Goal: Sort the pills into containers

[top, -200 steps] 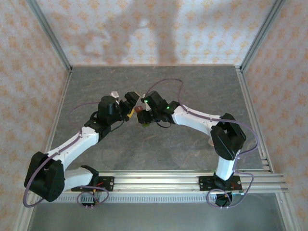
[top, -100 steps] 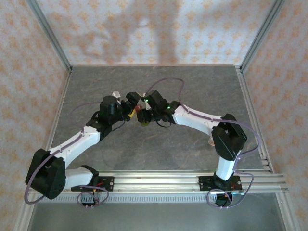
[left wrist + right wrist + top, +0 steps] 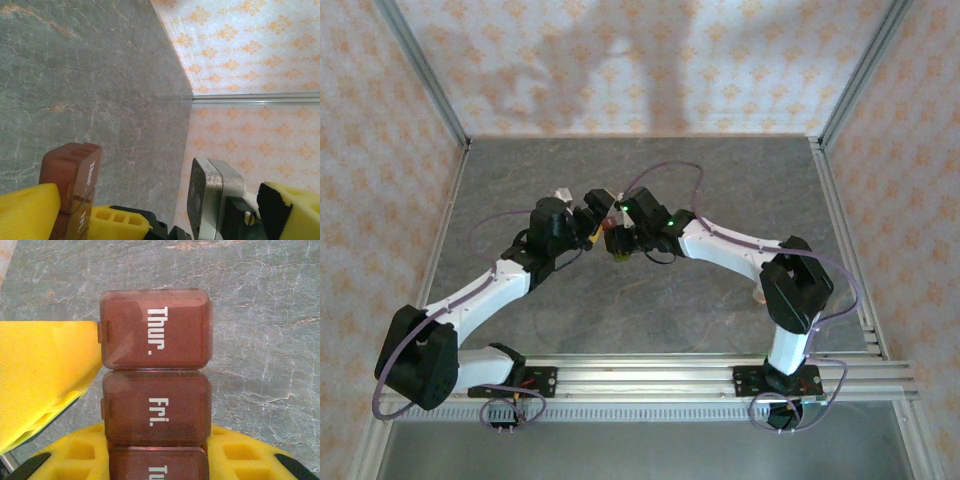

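Observation:
The containers (image 3: 155, 370) are a reddish-brown strip of joined lidded boxes marked Thur., Fri. and Tu. My right gripper (image 3: 157, 460) is shut on the strip at its lower boxes, and the Thur. end sticks out past the yellow fingertips. In the top view the right gripper (image 3: 617, 232) holds the containers (image 3: 618, 248) at mid-table. My left gripper (image 3: 596, 212) meets it from the left. That left gripper (image 3: 157, 215) stands open around the containers (image 3: 70, 170), and one of its yellow fingers (image 3: 45, 375) touches the side of the Thur. box. The pills are out of view.
The grey marbled tabletop (image 3: 650, 300) is walled by patterned panels with metal posts (image 3: 420, 70). A rail (image 3: 650, 375) runs along the near edge by the arm bases. A small pinkish thing (image 3: 758, 296) peeks out beside the right arm's elbow.
My left gripper has barely moved. The right gripper has stayed in place with the containers still in it.

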Robot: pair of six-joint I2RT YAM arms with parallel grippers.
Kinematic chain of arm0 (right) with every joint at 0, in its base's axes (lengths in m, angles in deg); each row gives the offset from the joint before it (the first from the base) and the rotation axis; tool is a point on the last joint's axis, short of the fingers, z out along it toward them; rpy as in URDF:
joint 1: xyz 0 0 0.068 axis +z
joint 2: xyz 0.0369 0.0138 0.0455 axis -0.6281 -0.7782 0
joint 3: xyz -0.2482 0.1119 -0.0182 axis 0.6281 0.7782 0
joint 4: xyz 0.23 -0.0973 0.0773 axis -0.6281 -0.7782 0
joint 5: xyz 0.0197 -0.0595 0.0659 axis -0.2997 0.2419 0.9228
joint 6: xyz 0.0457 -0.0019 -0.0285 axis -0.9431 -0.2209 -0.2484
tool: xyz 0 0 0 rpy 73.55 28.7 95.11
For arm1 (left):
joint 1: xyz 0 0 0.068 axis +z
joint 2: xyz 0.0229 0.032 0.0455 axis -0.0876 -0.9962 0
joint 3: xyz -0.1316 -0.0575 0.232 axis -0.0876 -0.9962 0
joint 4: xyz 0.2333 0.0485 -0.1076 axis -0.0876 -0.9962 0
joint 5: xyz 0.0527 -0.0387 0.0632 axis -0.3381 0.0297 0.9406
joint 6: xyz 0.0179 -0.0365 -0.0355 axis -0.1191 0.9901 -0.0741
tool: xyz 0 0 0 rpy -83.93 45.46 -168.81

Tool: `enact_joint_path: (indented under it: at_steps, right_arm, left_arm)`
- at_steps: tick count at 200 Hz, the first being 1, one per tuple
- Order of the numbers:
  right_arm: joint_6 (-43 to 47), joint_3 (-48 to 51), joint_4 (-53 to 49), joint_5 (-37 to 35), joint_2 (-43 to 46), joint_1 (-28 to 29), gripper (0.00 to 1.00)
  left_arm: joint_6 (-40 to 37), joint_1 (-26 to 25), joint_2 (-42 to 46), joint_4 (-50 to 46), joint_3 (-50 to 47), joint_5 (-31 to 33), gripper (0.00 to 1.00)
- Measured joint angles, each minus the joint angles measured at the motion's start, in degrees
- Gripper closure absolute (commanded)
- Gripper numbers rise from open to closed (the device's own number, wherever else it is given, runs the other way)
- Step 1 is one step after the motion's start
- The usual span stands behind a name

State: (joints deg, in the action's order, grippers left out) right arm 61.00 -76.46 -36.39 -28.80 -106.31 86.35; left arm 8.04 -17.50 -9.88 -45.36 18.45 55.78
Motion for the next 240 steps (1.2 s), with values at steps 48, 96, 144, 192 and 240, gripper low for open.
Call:
enact_joint_path:
  at_steps: [48, 96, 144, 192, 240]
  right_arm:
    - [-0.35, 0.0, 0.13, -0.04, 0.0, 0.0, 0.82]
    - [-0.48, 0.0, 0.2, -0.2, 0.0, 0.0, 0.83]
    - [-0.61, 0.0, 0.31, -0.17, -1.14, 0.04, 0.84]
    - [-0.61, 0.0, 0.31, -0.2, -2.6, 0.09, 0.84]
    - [-0.59, 2.47, 1.01, -0.13, -1.6, 0.09, 0.84]
  left_arm:
    - [0.26, -0.07, 0.0, -0.02, 0.5, 0.0, 0.02]
    - [0.39, -0.35, 0.0, -0.02, 0.68, 0.35, 0.02]
    - [2.43, -0.92, 0.0, 1.31, 0.74, 0.61, 0.01]
    - [4.26, -1.51, 0.17, 2.75, 1.68, 0.7, 0.01]
    - [-0.44, -1.49, 3.15, -4.07, 2.84, 3.06, 0.01]
